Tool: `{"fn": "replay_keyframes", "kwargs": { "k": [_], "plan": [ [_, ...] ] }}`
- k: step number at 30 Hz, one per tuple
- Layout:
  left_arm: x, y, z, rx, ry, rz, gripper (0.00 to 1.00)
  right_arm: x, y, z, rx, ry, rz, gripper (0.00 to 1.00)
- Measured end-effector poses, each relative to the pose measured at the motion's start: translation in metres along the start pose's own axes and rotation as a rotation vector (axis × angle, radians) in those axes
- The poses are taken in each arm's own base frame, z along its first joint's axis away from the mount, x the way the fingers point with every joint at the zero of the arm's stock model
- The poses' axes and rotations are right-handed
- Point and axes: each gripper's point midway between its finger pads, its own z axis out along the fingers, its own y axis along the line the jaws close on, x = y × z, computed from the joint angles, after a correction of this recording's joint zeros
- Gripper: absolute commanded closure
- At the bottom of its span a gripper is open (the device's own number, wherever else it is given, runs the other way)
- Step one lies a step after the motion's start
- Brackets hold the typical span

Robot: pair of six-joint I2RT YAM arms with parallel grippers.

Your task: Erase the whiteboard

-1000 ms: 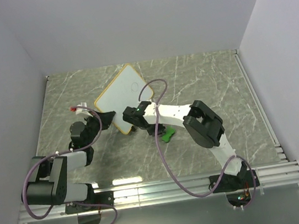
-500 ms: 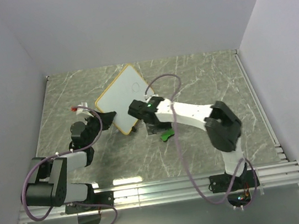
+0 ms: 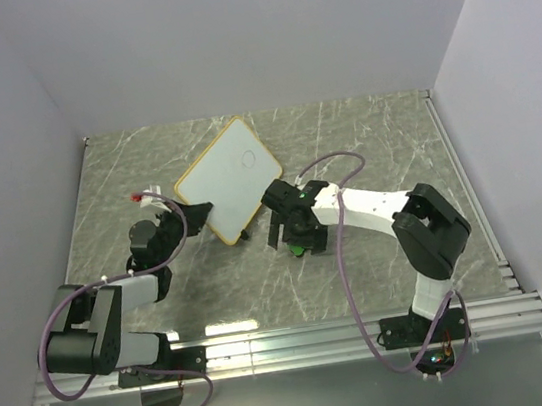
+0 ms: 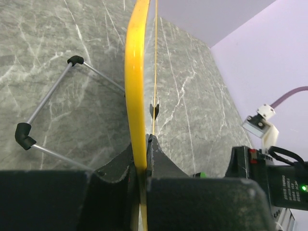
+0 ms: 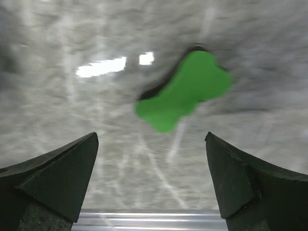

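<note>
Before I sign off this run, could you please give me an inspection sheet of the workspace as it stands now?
Surface: grey marbled table, with glare patches near the front.
Job's things: whiteboard held tilted, a faint mark on its face, wire stand behind it; green eraser lying flat on the table.
Clutter: nothing seen.
Grippers: left gripper, jaws shut on the whiteboard's yellow frame; right gripper, jaws open above the eraser, not touching it.
Cables: purple cable looped by the left arm; second purple cable trailing from the right arm.
Surroundings: pale walls on three sides; metal rail at the near edge.
</note>
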Motion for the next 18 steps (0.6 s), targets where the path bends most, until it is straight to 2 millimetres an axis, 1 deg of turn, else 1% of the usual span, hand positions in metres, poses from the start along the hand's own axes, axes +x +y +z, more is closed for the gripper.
{"fn": "replay_keyframes", "kwargs": {
  "k": [2,6,10,12,18],
  "plan": [
    [0.002,-0.002,0.0,0.004,0.004,0.001,0.99,-0.002,0.013,0.003,-0.047,0.006,0.043,0.0],
    [0.003,-0.004,0.0,0.009,0.011,0.002,0.99,-0.008,0.028,0.004,-0.11,0.003,0.12,0.0],
    [0.004,-0.007,-0.001,0.015,0.015,0.013,0.99,-0.013,0.025,0.012,-0.095,0.011,0.171,0.0],
    [0.004,-0.007,-0.001,0.015,0.016,0.017,0.99,-0.012,0.022,0.016,-0.071,0.02,0.184,0.0],
    [0.005,-0.007,-0.001,0.016,0.016,0.02,0.99,-0.014,0.011,0.019,-0.028,0.013,0.218,0.0]
  ]
}}
